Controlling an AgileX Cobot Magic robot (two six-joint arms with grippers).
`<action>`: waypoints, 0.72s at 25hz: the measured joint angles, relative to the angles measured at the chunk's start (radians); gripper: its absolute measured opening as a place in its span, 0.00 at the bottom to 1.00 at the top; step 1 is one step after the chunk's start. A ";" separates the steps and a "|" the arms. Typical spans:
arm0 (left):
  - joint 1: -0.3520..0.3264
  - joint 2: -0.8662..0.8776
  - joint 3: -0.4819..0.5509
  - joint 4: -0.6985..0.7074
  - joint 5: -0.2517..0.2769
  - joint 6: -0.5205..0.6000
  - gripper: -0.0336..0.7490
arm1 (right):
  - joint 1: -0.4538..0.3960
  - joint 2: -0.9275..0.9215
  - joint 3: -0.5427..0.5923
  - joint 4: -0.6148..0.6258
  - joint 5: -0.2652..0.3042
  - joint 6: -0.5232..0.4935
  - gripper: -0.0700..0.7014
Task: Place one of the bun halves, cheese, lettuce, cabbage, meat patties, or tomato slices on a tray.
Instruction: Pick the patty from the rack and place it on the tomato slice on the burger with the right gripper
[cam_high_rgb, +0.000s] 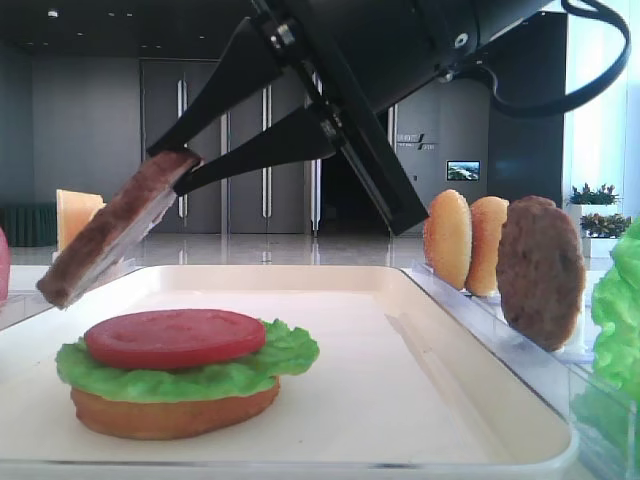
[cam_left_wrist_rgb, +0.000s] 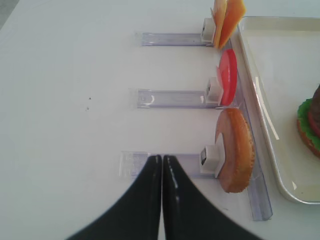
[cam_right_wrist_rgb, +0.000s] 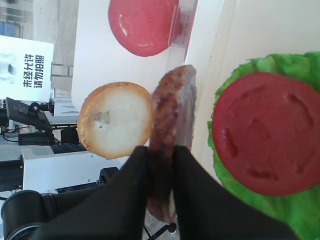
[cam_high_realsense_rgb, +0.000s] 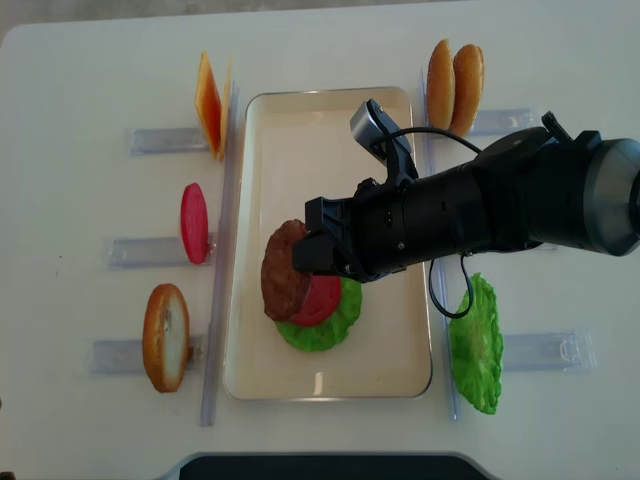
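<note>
Right pincer (cam_high_rgb: 180, 175) is shut tight on one meat patty (cam_high_rgb: 115, 230), pinching its top edge. From the pincer, the patty hangs down and tilts, its long side sloping toward the tomato slice (cam_high_rgb: 175, 337). That slice lies on lettuce (cam_high_rgb: 285, 358) and a bun half (cam_high_rgb: 175, 415) on the tray (cam_high_rgb: 420, 400), just below. Left pincer (cam_left_wrist_rgb: 161, 165) is closed and holds nothing, far off over the worktop (cam_left_wrist_rgb: 65, 100). Top view shows the patty over the stack; the low side view shows a gap between them.

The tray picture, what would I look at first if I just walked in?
Probably the right gripper, hanging over the tray with a brown meat patty pinched tilted in its jaws. Right below sits a half-built burger: a tomato slice on lettuce on a bun half. More buns stand beside the tray.
</note>
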 joint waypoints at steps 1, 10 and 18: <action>0.000 0.000 0.000 0.000 0.000 0.000 0.04 | 0.000 0.003 0.000 0.000 0.000 0.000 0.27; 0.000 0.000 0.000 0.000 0.000 0.000 0.04 | -0.002 0.055 0.000 0.004 0.037 -0.010 0.27; 0.000 0.000 0.000 0.000 0.000 0.000 0.04 | -0.005 0.057 0.000 0.007 0.074 -0.015 0.27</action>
